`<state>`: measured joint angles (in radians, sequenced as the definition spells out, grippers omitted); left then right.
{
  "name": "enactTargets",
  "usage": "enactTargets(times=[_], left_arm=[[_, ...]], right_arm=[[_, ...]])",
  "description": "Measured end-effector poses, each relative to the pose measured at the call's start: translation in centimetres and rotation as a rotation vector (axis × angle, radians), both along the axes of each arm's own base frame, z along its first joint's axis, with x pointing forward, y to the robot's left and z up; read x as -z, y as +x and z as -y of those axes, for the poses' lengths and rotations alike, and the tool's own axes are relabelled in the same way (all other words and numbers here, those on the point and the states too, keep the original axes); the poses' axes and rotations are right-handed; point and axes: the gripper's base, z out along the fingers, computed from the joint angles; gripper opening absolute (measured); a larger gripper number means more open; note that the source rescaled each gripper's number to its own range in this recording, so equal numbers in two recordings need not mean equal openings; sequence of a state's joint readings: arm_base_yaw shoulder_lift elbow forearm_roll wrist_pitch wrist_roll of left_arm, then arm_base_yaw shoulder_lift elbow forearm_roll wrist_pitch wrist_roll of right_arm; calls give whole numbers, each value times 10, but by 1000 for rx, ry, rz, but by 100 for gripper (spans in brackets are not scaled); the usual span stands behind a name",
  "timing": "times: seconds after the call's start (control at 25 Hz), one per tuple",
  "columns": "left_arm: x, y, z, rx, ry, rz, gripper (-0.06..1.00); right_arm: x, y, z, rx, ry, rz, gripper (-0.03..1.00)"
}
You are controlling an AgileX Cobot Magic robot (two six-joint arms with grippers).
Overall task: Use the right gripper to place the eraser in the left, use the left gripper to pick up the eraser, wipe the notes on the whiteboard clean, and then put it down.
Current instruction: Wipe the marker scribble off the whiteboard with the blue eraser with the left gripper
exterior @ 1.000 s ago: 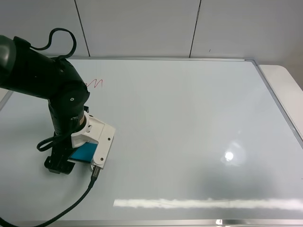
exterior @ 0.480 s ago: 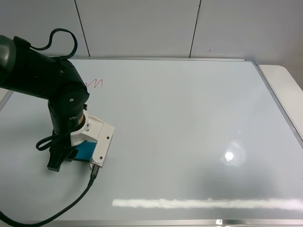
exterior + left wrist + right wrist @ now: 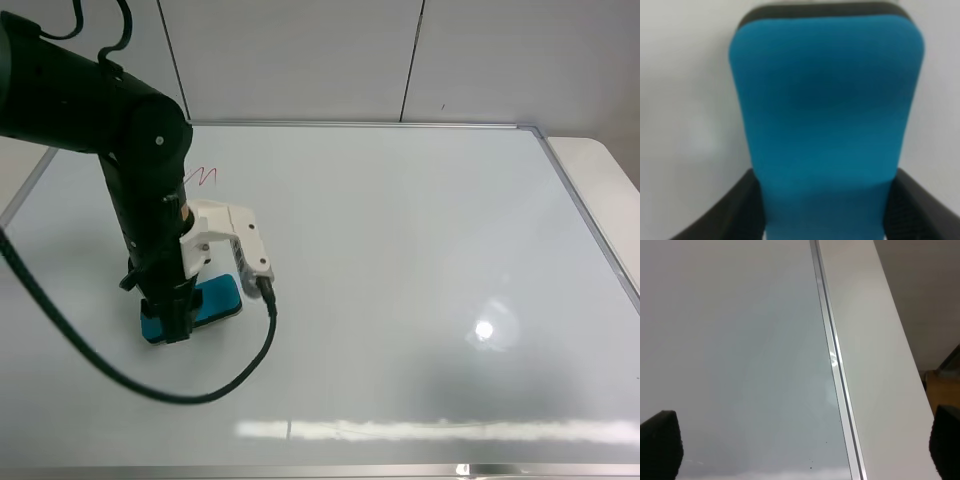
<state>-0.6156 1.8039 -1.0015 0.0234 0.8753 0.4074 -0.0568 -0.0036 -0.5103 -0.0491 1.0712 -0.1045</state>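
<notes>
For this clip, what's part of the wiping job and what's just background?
Job: teal-blue block eraser, black two-fingered left claw, red zigzag notes, glossy silver-framed whiteboard.
Background: grey-white panelled wall, white tabletop beside the board.

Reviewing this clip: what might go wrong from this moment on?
1. The left gripper seems to hold the eraser only near its middle; it may pivot or slip when dragged.
2. The notes are small and lie near the far edge of the whiteboard; a stroke may miss part of them.
</notes>
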Motion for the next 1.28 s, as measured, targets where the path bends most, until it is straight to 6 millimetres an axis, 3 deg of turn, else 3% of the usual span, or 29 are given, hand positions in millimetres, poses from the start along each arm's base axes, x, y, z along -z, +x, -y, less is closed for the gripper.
enactTargets(times=[0.36,0.64,0.88,1.08,1.28], left_arm=[[-34,20,-44,-684,-105,42,6],[-38,38,-114,-1105,-80,22,6],[-47,48,-155,-1258,-50,-14,6],[-59,69,-160,-1266,1,-71,6],[-59,108,-160,-1257,-8,-32,6]], right_arm=[[0,0,0,0,0,0,99],[0,0,0,0,0,0,99],[0,0,0,0,0,0,99],[0,0,0,0,0,0,99],[0,0,0,0,0,0,99]])
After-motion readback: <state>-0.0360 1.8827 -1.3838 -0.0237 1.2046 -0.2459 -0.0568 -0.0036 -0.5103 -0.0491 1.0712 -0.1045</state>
